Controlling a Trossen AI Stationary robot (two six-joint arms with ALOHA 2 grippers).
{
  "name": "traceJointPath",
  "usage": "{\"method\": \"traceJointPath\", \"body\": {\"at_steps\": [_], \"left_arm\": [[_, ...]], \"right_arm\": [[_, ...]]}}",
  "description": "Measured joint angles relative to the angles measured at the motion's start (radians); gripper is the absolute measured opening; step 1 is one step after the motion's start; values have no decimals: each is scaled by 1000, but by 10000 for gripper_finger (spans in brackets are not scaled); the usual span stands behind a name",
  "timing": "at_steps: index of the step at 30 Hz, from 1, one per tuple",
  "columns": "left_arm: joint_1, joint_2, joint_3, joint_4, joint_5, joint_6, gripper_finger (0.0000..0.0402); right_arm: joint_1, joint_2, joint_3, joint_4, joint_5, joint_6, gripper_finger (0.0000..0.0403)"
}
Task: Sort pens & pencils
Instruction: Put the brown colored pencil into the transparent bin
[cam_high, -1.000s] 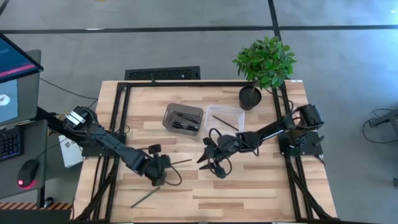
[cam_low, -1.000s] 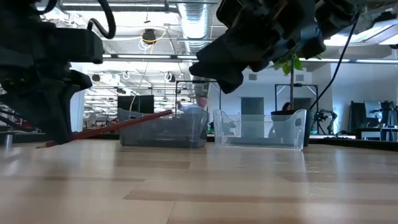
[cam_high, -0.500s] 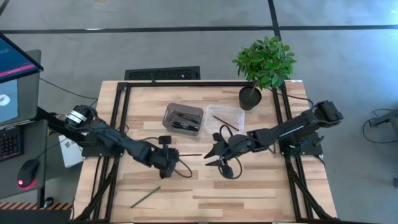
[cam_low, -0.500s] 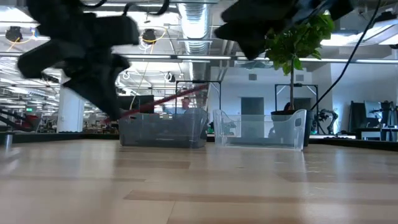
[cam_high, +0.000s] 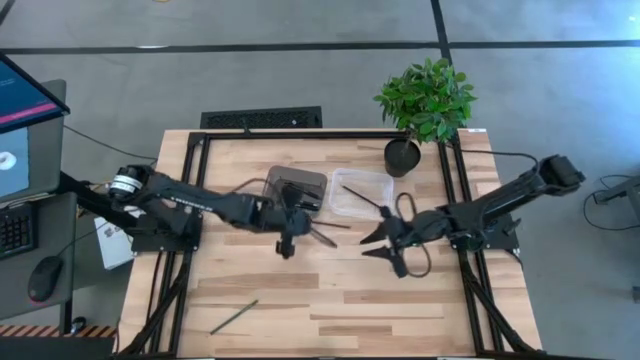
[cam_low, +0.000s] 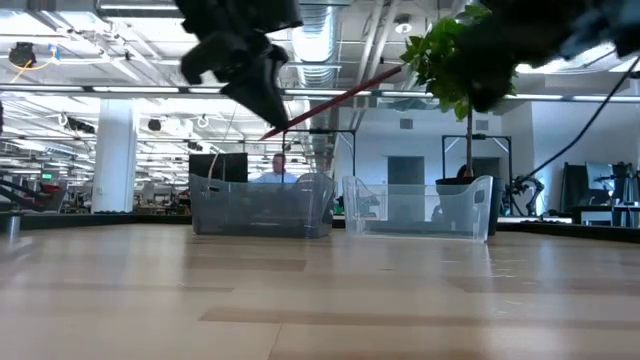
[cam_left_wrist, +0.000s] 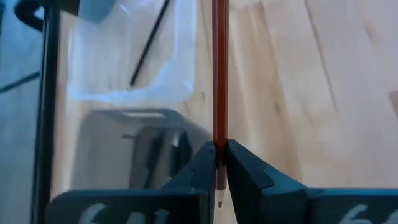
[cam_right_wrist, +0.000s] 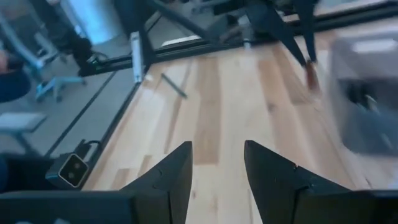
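Note:
My left gripper (cam_high: 303, 229) (cam_left_wrist: 219, 149) hovers just near of the grey tray (cam_high: 272, 188), shut on a red-brown pencil (cam_high: 326, 226) (cam_low: 335, 100). The grey tray holds black pens (cam_high: 298, 196). Beside it, the clear tray (cam_high: 383, 182) has one dark pencil (cam_high: 360, 197) lying flat inside. Another pencil (cam_high: 233, 317) lies on the table near the near-left corner. My right gripper (cam_high: 370, 241) (cam_right_wrist: 217, 162) is open and empty, near of the clear tray. My left gripper pinches the pencil between its two fingers close to the sharpened end (cam_left_wrist: 219, 169), whose tip pokes out behind the fingertips. The shaft runs on ahead of the fingers, toward the table's right. The pencil is lifted clear, its free end (cam_low: 398, 70) higher than the held end.
A potted plant (cam_high: 425, 100) stands at the far right, behind the clear tray. Black frame rails (cam_high: 195, 180) run along the table's left, right and far edges. Bare wood (cam_high: 400, 310) spreads across the near half. Both trays (cam_low: 262, 205) (cam_low: 420, 210) stand side by side in the low view.
My left gripper has carried the pencil up and away from the near-left area, toward the far edge and right, ending beside the grey tray. The pencil has risen well above the table. My right gripper has drawn back toward the table's right, staying open.

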Motion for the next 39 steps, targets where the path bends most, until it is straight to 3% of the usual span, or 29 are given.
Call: {"method": "traceJointPath", "body": {"at_steps": [8, 17, 25, 30, 39], "left_arm": [[150, 0, 82, 126, 167, 202, 18], [230, -1, 115, 327, 340, 287, 18], [258, 0, 115, 344, 344, 299, 18], [281, 65, 122, 418, 368, 335, 18], [330, 286, 344, 265, 374, 397, 18]], "right_arm": [[88, -135, -176, 52, 177, 115, 170], [134, -129, -186, 50, 199, 134, 171], [131, -129, -186, 51, 202, 140, 169], [131, -129, -186, 54, 254, 142, 171], [131, -129, -186, 57, 276, 167, 169]]}}
